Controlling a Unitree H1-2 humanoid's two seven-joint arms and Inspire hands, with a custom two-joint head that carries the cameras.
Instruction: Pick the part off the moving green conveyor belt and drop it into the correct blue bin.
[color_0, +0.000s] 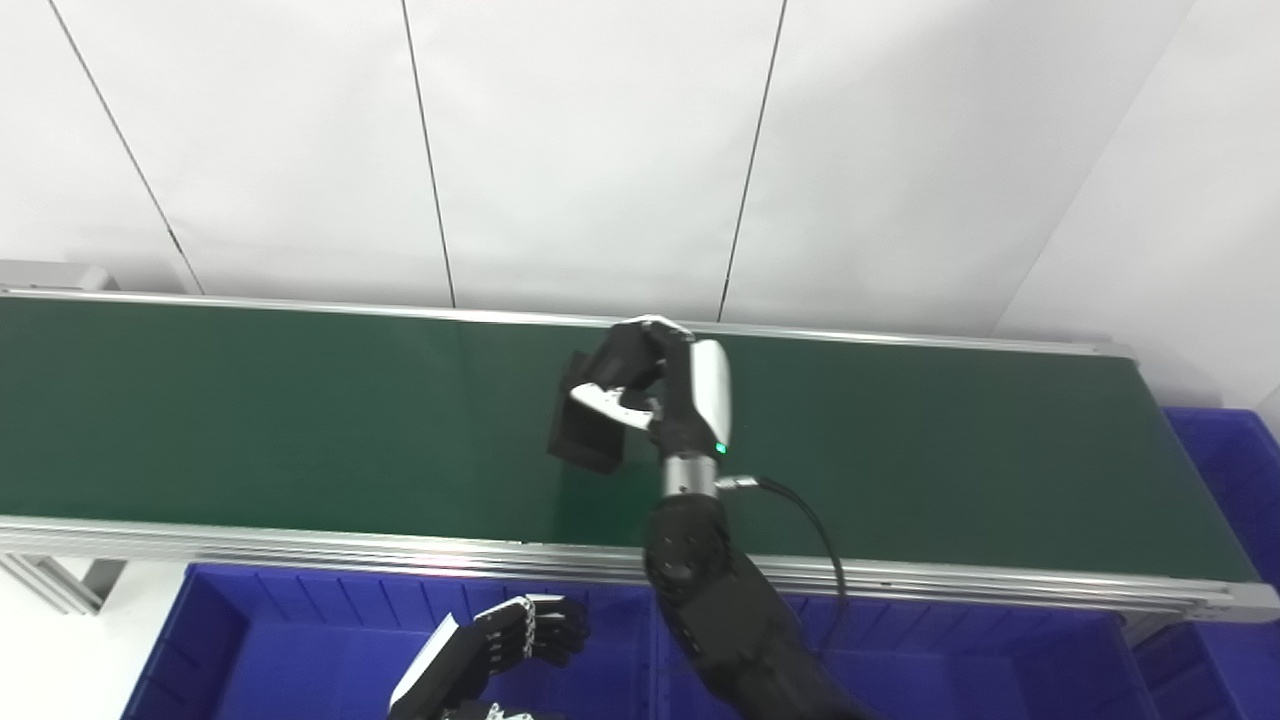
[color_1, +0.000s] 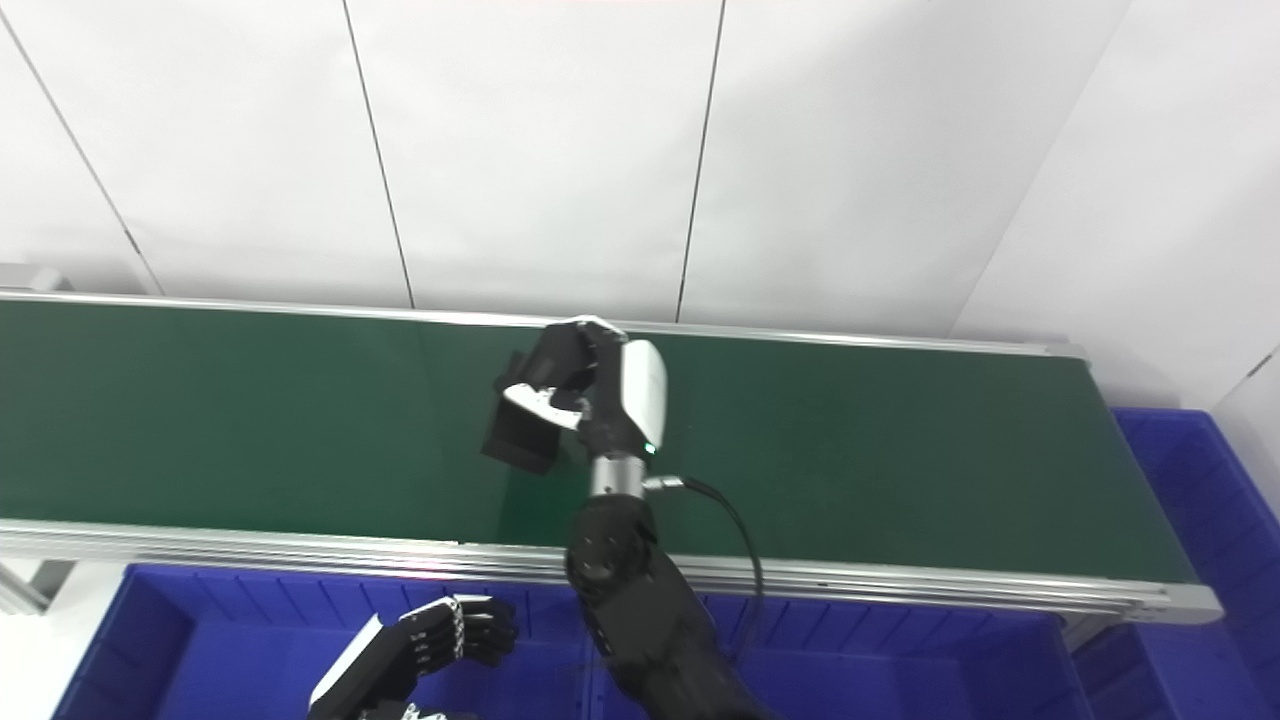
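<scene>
A black box-shaped part (color_0: 585, 432) sits on the green conveyor belt (color_0: 250, 420), near its middle. My right hand (color_0: 645, 385) reaches over the belt with its fingers and thumb closed around the part's right end; the part also shows in the right eye view (color_1: 518, 432). Whether the part is lifted off the belt I cannot tell. My left hand (color_0: 500, 645) hovers low over the near blue bin (color_0: 260, 640), fingers curled and holding nothing.
The belt's silver front rail (color_0: 400, 550) runs between the bins and the belt. A second blue bin (color_0: 1000, 655) stands to the right of the first. Another blue bin (color_0: 1225, 440) stands past the belt's right end. A white panelled wall rises behind the belt.
</scene>
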